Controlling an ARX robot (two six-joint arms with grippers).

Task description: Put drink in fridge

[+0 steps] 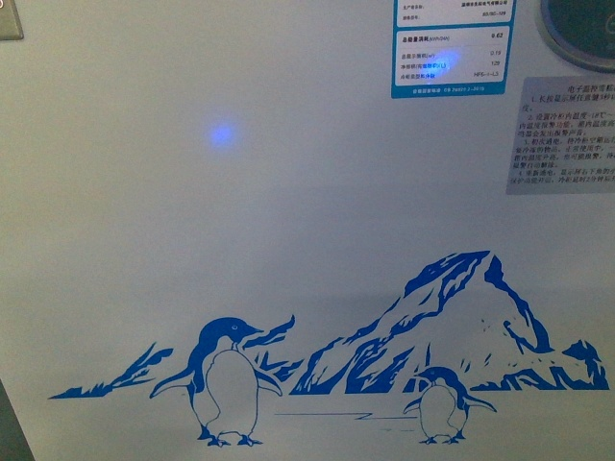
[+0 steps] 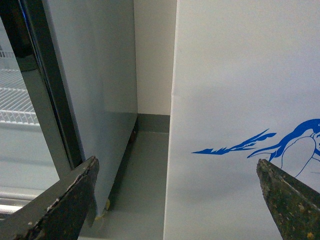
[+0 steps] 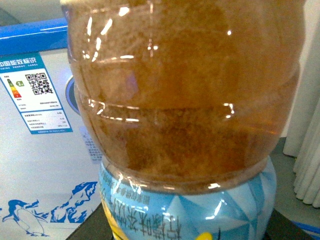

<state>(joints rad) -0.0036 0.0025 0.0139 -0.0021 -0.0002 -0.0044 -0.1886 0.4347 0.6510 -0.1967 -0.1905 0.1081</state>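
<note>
The fridge (image 1: 288,240) fills the front view: a white wall with blue penguins and a mountain drawing, very close. Neither arm shows there. In the right wrist view my right gripper (image 3: 187,232) is shut on the drink (image 3: 185,100), a clear bottle of amber liquid with a blue and yellow label; its cap is out of view. The fridge's blue top rim (image 3: 30,35) shows behind it. In the left wrist view my left gripper (image 2: 177,200) is open and empty, facing the fridge's white side (image 2: 240,100) near its corner.
A taller grey cabinet (image 2: 95,75) with a dark-framed glass door and white wire shelves stands beside the fridge, with a narrow gap of grey floor (image 2: 145,170) between them. A white curtain (image 3: 310,150) hangs past the bottle. Energy labels (image 1: 452,48) are stuck on the fridge front.
</note>
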